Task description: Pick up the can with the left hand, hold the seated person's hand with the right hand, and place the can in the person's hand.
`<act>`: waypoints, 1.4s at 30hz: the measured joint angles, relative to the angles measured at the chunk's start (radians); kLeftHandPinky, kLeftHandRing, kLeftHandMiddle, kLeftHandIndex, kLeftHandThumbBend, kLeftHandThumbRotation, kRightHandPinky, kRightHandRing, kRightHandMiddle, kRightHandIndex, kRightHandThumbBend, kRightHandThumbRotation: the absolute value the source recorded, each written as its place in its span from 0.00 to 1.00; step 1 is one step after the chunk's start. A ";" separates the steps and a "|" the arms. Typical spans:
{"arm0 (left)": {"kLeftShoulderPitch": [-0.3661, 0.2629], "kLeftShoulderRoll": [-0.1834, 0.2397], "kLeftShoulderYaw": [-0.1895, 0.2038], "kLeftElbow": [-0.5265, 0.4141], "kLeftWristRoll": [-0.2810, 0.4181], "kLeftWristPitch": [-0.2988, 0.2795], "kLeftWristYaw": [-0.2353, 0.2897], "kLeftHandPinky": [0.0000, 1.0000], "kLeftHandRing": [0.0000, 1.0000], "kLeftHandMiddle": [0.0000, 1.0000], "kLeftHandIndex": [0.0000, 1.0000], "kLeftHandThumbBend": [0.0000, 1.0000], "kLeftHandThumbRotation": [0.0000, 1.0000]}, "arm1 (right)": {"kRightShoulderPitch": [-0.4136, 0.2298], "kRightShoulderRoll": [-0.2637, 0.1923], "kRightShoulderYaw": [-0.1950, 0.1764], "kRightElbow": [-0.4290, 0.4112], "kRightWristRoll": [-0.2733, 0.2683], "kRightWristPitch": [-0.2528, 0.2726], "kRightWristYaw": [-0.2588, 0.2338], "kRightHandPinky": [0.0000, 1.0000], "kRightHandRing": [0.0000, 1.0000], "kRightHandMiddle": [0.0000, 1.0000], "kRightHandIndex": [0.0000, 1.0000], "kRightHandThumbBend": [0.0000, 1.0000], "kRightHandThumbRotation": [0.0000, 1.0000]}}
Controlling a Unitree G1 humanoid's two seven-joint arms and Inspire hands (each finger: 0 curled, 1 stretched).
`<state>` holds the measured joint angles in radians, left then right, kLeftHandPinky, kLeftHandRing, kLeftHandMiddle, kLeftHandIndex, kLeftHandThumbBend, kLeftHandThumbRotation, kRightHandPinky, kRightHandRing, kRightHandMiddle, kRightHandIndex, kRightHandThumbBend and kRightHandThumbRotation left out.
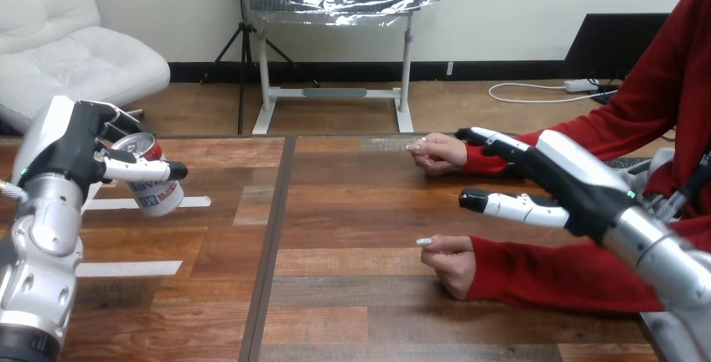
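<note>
Closest to me, at the near left, is my left arm [38,270], coming up from the bottom edge. At its end the left hand [71,148] is closed round the can [155,190]. The thumb lies across the front of the can and the fingers are curled behind it. The can is tipped over a bit, with its open top showing. It looks lifted off the table [352,295], though I can't be sure. Two white tape strips [134,268] lie on the wood under and near it.

So I think the pick-up part is done. The step now is the hold with the other hand.

Going right, the person's near hand [453,261] rests on the table, fingers tucked in. The person's far hand [438,151] rests farther back, also tucked in.

My right hand [570,186] hangs between them and a little to their right. Its fingers and thumb are straight and apart, and it grips nothing. It touches neither of the person's hands.

Next I should bring the right hand to one of the person's hands and close softly round it. That hand has to turn palm up and open. Only then can the can come across from the far left, well apart from it.
</note>
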<state>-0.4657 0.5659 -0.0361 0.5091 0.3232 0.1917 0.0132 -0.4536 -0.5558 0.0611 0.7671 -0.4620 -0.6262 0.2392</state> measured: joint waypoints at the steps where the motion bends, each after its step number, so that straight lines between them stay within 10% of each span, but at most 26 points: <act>1: 0.001 0.000 0.000 -0.005 0.000 0.003 -0.001 0.39 0.42 0.45 0.47 0.82 0.00 | -0.012 -0.004 0.006 0.016 -0.009 -0.005 -0.004 0.73 0.88 0.90 0.91 0.96 0.93; 22: 0.002 -0.001 0.000 -0.065 0.000 0.015 -0.004 0.39 0.42 0.45 0.46 0.82 0.00 | -0.221 -0.043 0.109 0.297 -0.051 0.064 0.087 0.77 0.92 0.94 0.93 1.00 0.50; 42: 0.002 -0.002 0.008 -0.072 -0.002 0.009 -0.004 0.38 0.42 0.45 0.46 0.80 0.00 | -0.305 -0.046 0.153 0.421 -0.049 0.237 0.241 0.76 0.90 0.95 0.96 1.00 0.44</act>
<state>-0.4641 0.5640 -0.0282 0.4369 0.3207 0.2011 0.0093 -0.7582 -0.6015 0.2142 1.1881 -0.5112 -0.3892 0.4798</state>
